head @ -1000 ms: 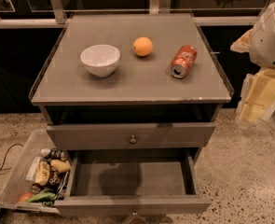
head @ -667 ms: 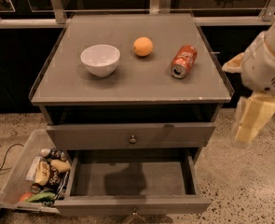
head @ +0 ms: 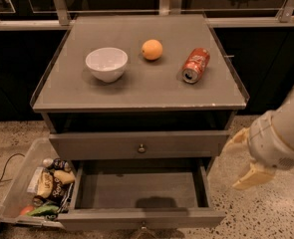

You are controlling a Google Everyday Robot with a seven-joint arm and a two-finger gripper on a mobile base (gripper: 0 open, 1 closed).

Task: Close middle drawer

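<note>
Hand (head: 242,158) hangs low at the right of the table (head: 136,91), its two fingers spread wide and holding nothing. The upper fingertip is just beside the right end of the top drawer (head: 186,144). Middle drawer (head: 111,218) stands pulled far out below it, left of the hand.

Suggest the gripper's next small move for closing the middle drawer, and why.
Probably swing the gripper left and down, to the front of the middle drawer. It stands pulled far out, and the open gripper hangs off to its right, touching nothing.
</note>
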